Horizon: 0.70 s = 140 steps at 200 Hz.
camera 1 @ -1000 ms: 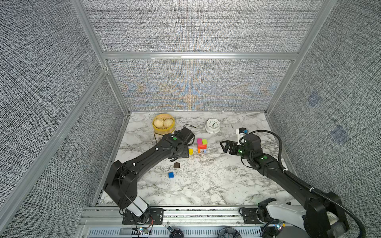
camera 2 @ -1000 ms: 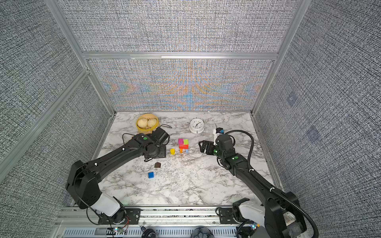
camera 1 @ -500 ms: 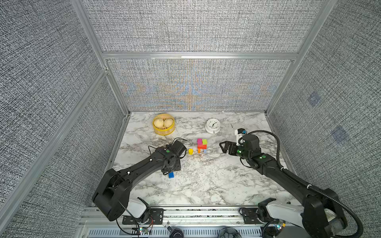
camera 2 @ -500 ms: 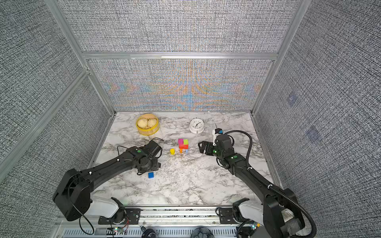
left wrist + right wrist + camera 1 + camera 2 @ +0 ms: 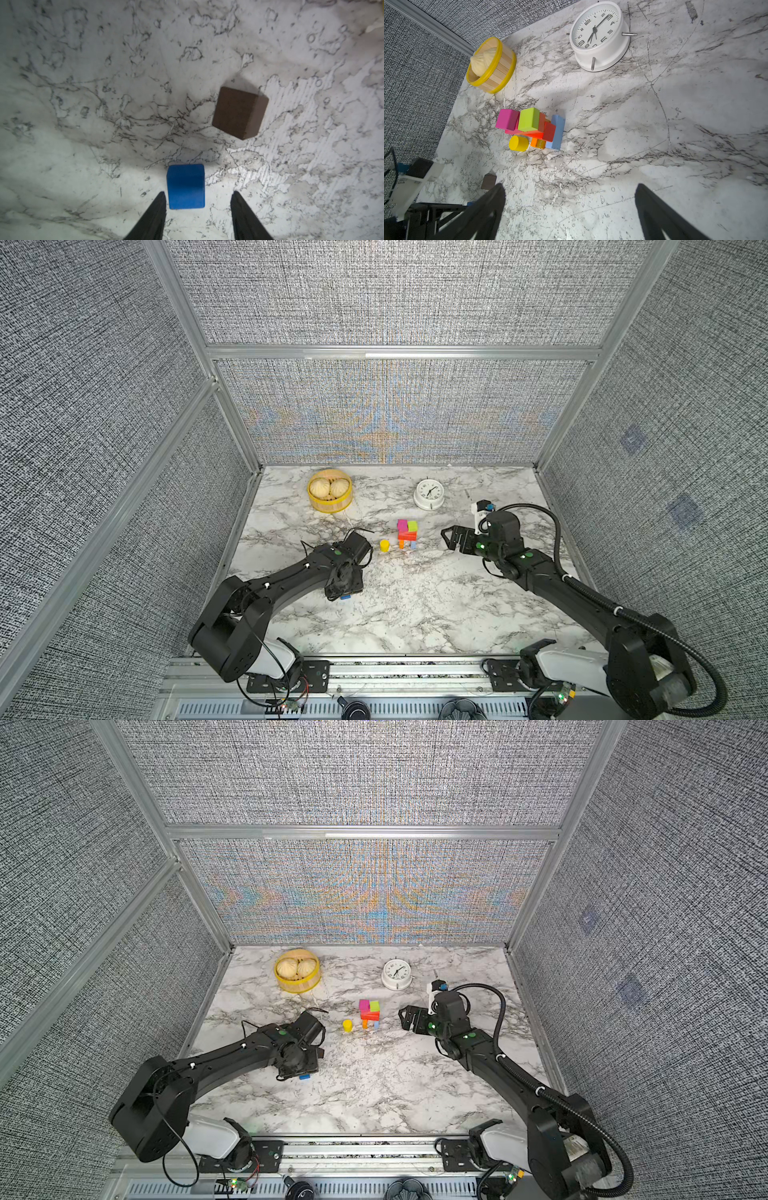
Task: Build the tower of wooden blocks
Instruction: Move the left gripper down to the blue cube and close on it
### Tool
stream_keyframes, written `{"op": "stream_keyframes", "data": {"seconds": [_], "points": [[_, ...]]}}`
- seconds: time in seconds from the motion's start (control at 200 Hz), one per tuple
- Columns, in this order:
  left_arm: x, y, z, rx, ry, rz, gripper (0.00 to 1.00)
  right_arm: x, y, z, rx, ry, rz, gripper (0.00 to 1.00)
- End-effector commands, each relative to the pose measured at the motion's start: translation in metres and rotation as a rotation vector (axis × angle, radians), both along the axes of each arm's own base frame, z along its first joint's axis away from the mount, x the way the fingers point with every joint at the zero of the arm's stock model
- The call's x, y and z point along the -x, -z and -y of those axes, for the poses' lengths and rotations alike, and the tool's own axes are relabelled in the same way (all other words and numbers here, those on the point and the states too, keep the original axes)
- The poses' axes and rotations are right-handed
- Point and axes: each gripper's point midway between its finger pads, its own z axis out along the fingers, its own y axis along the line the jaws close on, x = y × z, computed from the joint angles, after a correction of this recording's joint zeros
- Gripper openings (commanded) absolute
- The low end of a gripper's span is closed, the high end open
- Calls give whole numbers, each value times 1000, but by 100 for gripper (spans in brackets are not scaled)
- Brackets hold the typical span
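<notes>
Left pincer [image 5: 198, 192], released, straddles the small blue painted wooden cube [image 5: 185, 186] on the marble bench [image 5: 83, 104]; light, rigid, probably slick: clamp its flat opposite faces. Right pincer [image 5: 570, 185] gapes empty.

Left arm [image 5: 286, 578] reaching forward and low, wrist pitched straight down, left gripper [image 5: 197, 193] jaws partly apart, right arm [image 5: 548, 578] extended forward, right gripper [image 5: 570, 185] jaws spread wide.

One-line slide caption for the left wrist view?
Left gripper, open, fingertips either side of the blue cube on the marble table; brown block lies nearby, apart.
</notes>
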Motion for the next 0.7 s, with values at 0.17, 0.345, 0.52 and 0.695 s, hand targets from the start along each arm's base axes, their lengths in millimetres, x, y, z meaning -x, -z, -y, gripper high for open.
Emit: {"op": "stream_keyframes", "data": {"seconds": [0.17,0.345,0.52,0.695], "points": [[1,6,-6,-36,-14,-9,50,-4,-5,-4,-13,-9,18,99],[3,11,-10,-55,-18,-19,50,-4,-5,-4,-16,-10,18,99],[2,14,-9,-51,-18,-23,48,-4,-3,-4,-14,-10,14,99],[0,17,-8,-57,-16,-25,43,-4,-3,-4,-12,-12,13,99]]}}
